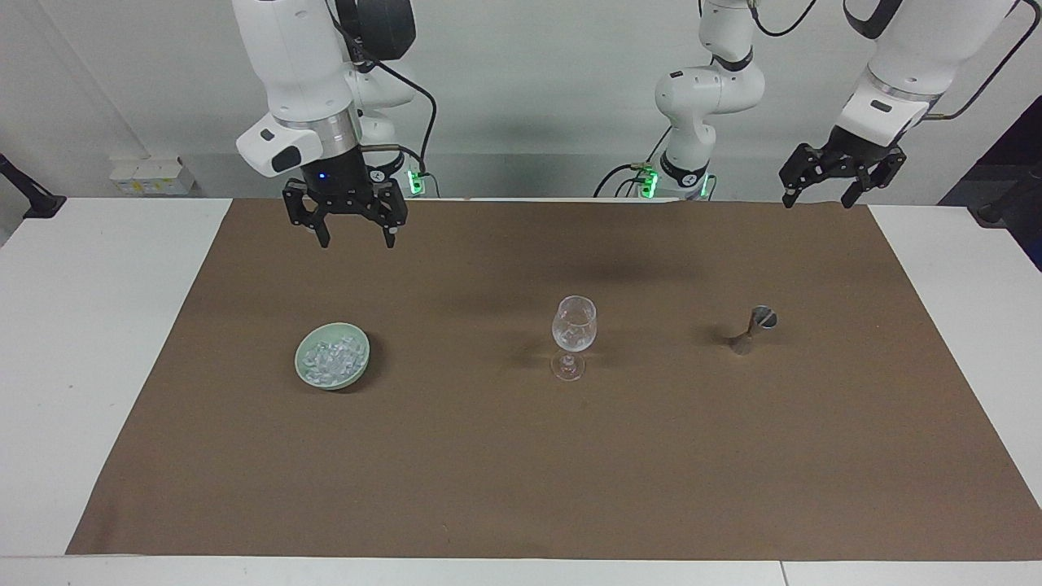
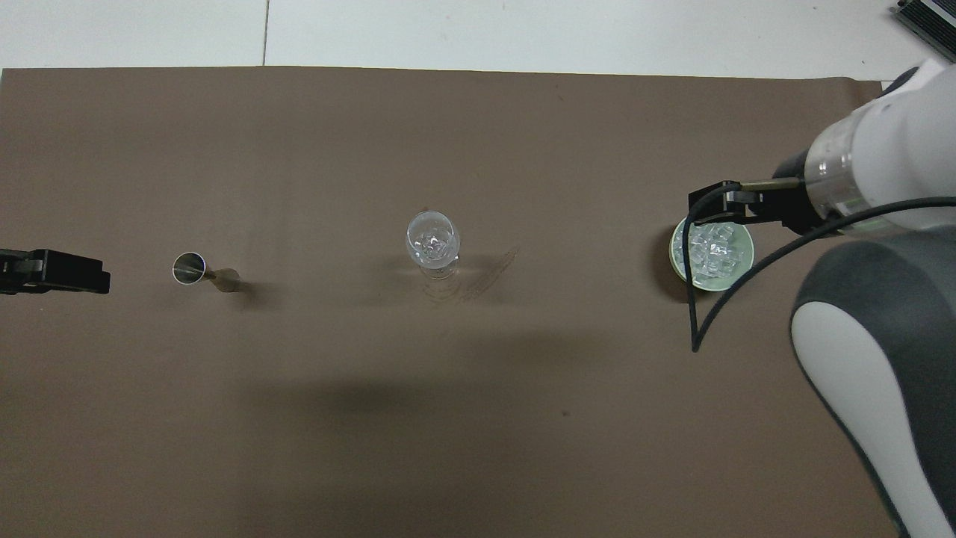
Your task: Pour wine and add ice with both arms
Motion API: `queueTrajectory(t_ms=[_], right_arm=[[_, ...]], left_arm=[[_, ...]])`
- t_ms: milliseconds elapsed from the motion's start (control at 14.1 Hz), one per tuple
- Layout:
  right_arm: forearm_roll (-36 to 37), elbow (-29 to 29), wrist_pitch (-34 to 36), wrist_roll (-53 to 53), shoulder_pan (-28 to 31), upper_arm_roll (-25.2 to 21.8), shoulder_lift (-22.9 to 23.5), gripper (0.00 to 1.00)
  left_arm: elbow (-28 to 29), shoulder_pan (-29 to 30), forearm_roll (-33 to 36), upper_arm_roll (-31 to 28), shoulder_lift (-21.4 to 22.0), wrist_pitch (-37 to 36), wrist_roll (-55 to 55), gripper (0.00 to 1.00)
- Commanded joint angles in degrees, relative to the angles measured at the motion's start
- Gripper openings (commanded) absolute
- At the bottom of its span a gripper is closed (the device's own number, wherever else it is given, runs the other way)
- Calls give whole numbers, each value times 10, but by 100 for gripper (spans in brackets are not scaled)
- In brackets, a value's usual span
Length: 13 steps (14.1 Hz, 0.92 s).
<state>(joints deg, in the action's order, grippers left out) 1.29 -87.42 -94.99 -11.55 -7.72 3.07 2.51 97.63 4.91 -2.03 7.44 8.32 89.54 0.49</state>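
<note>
Ice (image 1: 332, 359) heaped in green bowl (image 1: 303, 368), at 6 o'clock below right gripper (image 1: 355, 238), fingers spread, empty; left gripper (image 1: 816, 199) waits, likewise spread.

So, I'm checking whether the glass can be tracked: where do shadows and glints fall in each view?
Facing view: soft shadows lie on the cloth beside the bowl, the glass and the jigger. Overhead view: the glass glints, streaks lie on the cloth beside it, and a broad dim shadow lies nearer the robots.

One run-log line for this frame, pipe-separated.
right gripper: open, raised near bowl of ice | left gripper: open, waiting at table's edge | glass: upright, ice inside | jigger: upright
</note>
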Motion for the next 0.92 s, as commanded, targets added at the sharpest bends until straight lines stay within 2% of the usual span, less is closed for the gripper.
queueTrajectory(t_ms=[0, 355, 852], right_arm=[[7, -49, 0, 50, 36, 8, -40, 100], [6, -114, -19, 85, 79, 9, -75, 100], [-3, -108, 0, 88, 100, 6, -73, 100]], left_arm=[[-6, 2, 7, -1, 4, -12, 4, 100], [-6, 1, 7, -1, 4, -12, 4, 100], [-6, 1, 7, -1, 4, -12, 4, 100]])
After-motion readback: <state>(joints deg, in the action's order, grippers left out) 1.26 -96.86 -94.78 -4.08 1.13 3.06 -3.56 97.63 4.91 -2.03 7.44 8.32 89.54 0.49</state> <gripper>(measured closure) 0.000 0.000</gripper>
